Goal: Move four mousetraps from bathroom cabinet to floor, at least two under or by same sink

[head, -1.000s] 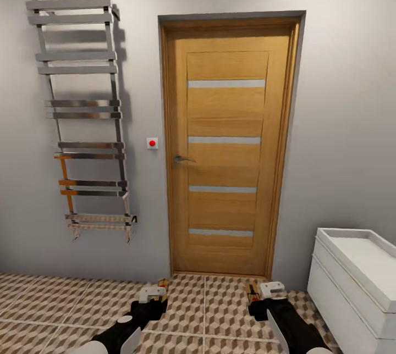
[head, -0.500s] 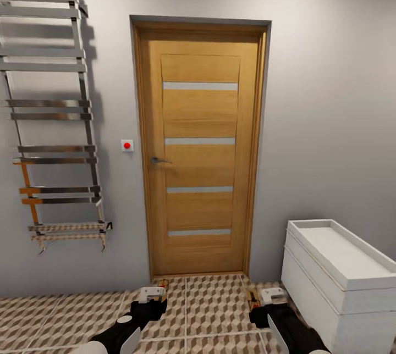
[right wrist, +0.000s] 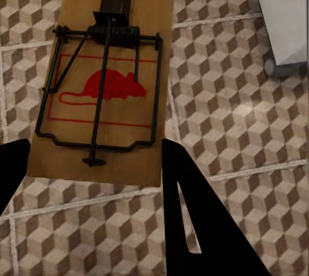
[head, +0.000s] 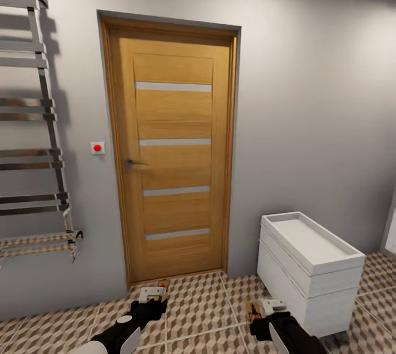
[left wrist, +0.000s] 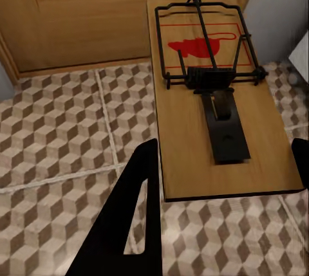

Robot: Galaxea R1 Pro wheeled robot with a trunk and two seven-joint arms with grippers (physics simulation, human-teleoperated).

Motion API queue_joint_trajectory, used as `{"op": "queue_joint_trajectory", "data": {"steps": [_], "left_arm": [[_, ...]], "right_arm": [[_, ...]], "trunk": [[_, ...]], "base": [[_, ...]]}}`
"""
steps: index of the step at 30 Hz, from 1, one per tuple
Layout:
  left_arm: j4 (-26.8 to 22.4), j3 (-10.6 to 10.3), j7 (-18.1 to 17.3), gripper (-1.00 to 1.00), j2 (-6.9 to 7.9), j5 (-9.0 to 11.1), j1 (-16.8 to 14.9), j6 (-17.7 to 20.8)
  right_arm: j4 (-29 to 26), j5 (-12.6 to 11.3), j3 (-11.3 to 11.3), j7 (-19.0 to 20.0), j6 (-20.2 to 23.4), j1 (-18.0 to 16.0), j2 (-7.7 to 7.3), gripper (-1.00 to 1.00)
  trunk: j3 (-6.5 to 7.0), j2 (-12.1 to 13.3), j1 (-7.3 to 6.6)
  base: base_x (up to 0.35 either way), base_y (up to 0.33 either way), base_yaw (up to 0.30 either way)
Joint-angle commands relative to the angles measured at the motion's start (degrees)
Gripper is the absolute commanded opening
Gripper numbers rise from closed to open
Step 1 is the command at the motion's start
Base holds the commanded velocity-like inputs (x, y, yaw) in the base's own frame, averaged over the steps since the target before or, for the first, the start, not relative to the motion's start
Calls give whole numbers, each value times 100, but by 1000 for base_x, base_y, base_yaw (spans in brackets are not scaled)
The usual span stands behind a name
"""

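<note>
Left tool (left wrist: 222, 179) gripping mousetrap (left wrist: 215, 96), over tiles

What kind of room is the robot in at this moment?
Most likely a bathroom: a chrome ladder-style towel rail hangs on the grey wall beside a wooden door, a white boxy cabinet stands at the right, and the floor is cube-patterned tile.

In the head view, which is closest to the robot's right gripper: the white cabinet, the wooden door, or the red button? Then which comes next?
1. White cabinet, just right of the right gripper.
2. Door, ahead and to its left.
3. Red button, on the wall left of the door.
</note>
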Motion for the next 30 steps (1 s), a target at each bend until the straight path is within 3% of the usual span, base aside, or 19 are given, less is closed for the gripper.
{"op": "queue_joint_trajectory", "data": {"steps": [1, 12, 30], "left_arm": [[7, -49, 3, -100, 2, 51, -5, -23], [7, -49, 3, -100, 2, 51, -5, -23], [12, -58, 3, -100, 0, 44, -5, -23]], "right_arm": [[20, 32, -41, 20, 22, -3, 4, -100], [78, 9, -32, 19, -9, -3, 22, -100], [101, -10, -41, 21, -1, -3, 12, -100]], "trunk": [[-7, -4, 0], [8, -4, 0], [45, -4, 0]], "base": [[0, 0, -219], [0, 0, -121], [0, 0, -265]]}}
